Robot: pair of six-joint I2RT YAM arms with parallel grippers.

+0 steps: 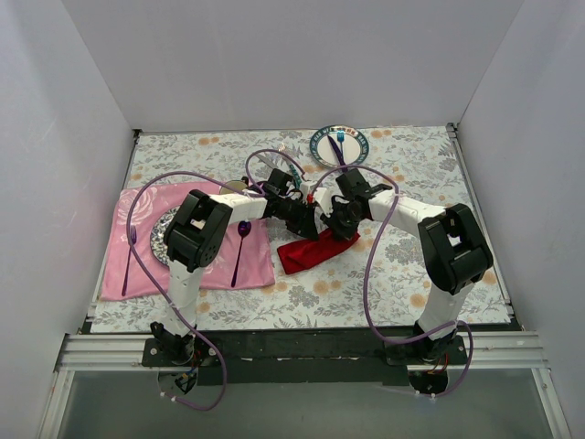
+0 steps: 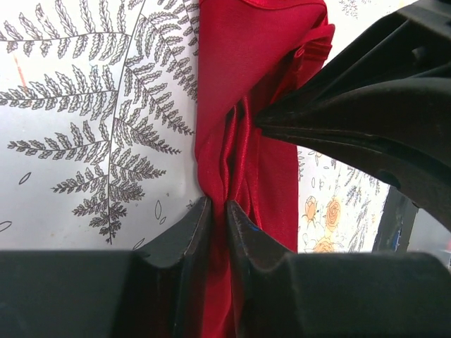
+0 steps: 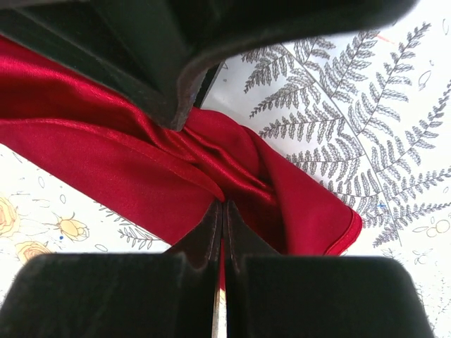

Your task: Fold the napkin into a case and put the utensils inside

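Two pinches on the napkin (image 1: 311,253) | left gripper (image 2: 219,211) nips a bunched red fold, jaws narrow | right gripper (image 3: 223,211) clamped tight on gathered cloth

glossy red cloth napkin (image 2: 232,70), matt black fingers (image 2: 176,239)

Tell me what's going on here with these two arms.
Both robot arms are working on the red napkin, which lies mid-table. The left claw and the right claw each pinch a bunched fold of it, close together. The cloth looks crumpled, not yet folded into a neat case.
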